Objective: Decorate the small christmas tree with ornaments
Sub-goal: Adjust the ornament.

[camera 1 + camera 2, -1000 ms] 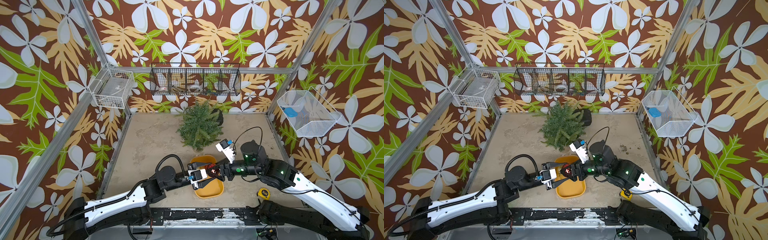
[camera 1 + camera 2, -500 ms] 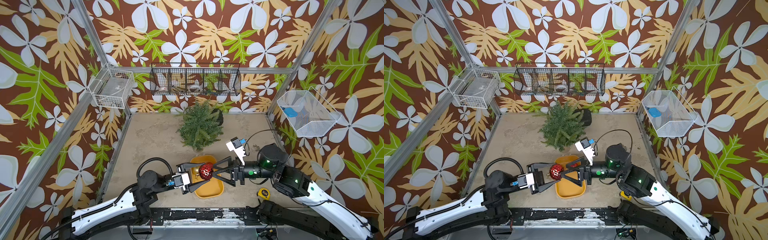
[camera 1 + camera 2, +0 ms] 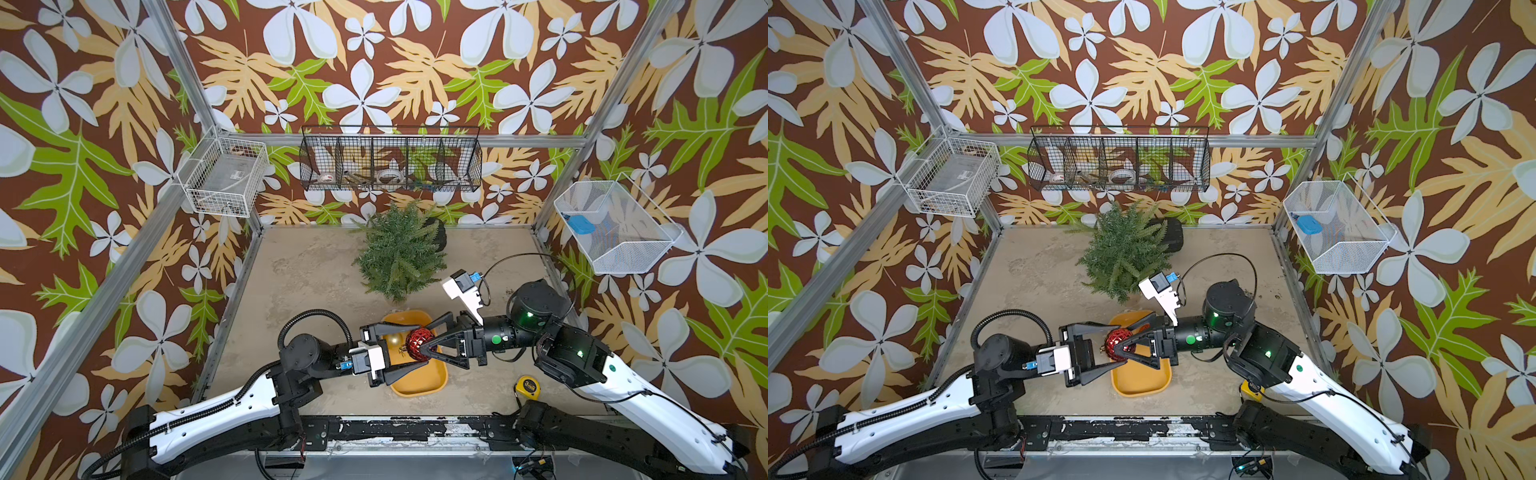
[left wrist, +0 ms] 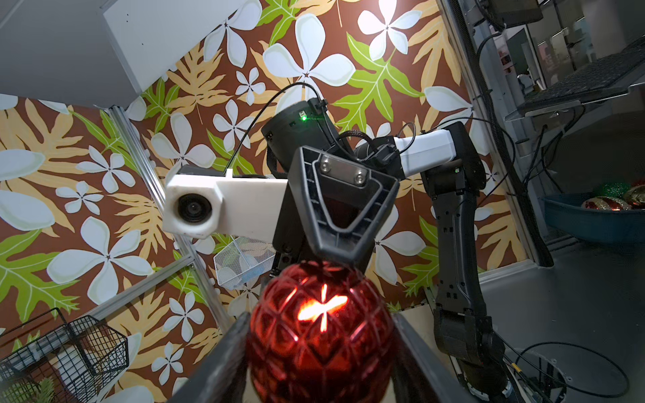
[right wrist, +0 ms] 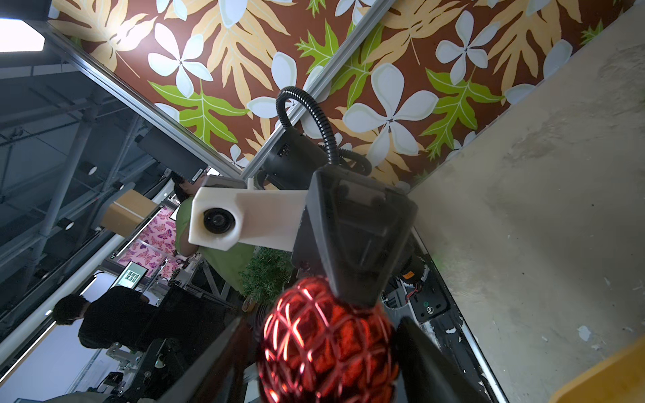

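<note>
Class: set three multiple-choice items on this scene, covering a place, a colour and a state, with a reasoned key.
1. Where is the tape measure? A in the tray; B on the table beside the right arm; C in a wall basket.
2. What colour is the lifted ornament? A gold; B red; C blue.
3. That ornament is: A on the tree; B in the tray; C gripped by the left tool.
Key: B, it lies there; B, red netted surface; C, clamped in the wrist view.

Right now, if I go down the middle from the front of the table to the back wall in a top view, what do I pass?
Yellow tray → small christmas tree → black wire basket on the wall.
</note>
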